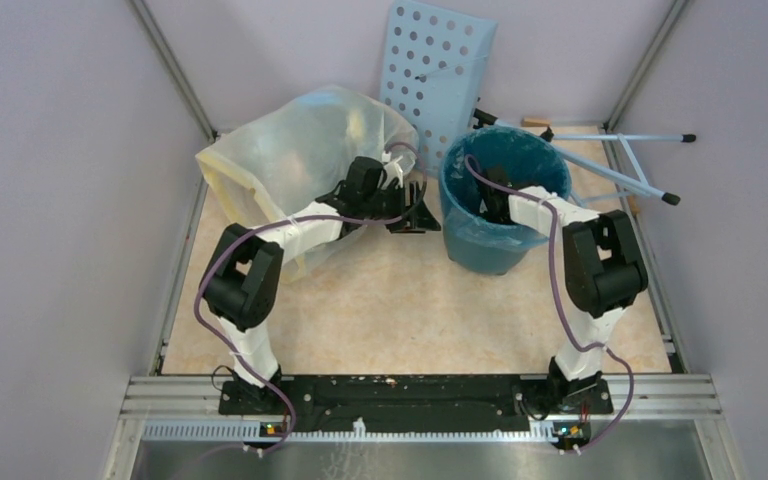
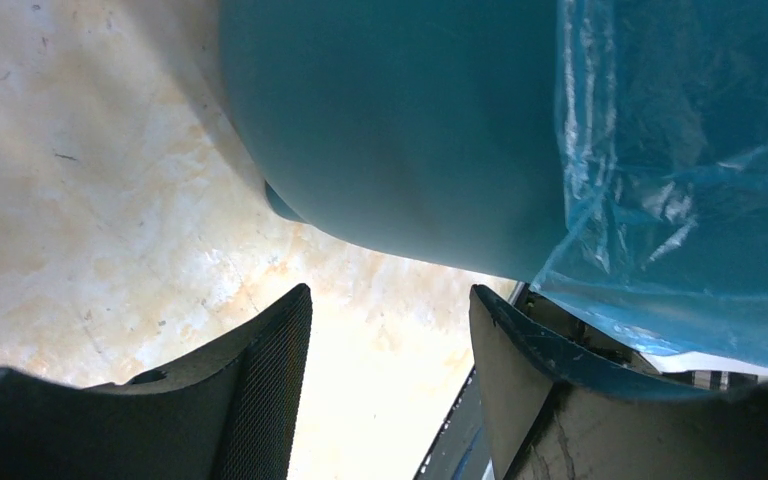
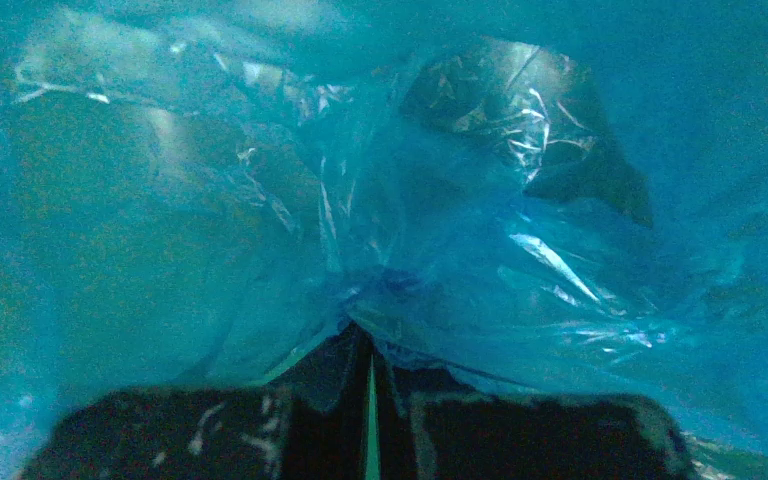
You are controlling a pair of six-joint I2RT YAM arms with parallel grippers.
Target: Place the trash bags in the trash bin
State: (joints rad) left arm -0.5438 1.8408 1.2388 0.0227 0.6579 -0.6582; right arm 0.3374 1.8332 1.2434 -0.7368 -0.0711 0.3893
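Observation:
The dark-teal trash bin (image 1: 500, 250) stands upright at the back right of the table. The light-blue trash bag (image 1: 516, 160) lines its inside and hangs over the rim. In the left wrist view the trash bag (image 2: 680, 150) drapes down the bin's outer wall (image 2: 390, 120). My left gripper (image 1: 422, 210) hovers open just left of the bin, with nothing between its fingers (image 2: 260, 390). My right gripper (image 1: 492, 205) reaches down inside the bin. In the right wrist view my right gripper (image 3: 368, 335) is shut, with the crinkled bag (image 3: 460, 230) bunched at its tips.
A large whitish translucent bag (image 1: 300, 150) lies behind my left arm at the back left. A pale-blue perforated panel (image 1: 435, 70) leans on the back wall. Thin pale-blue rods (image 1: 620, 150) lie across the back right corner beside the bin.

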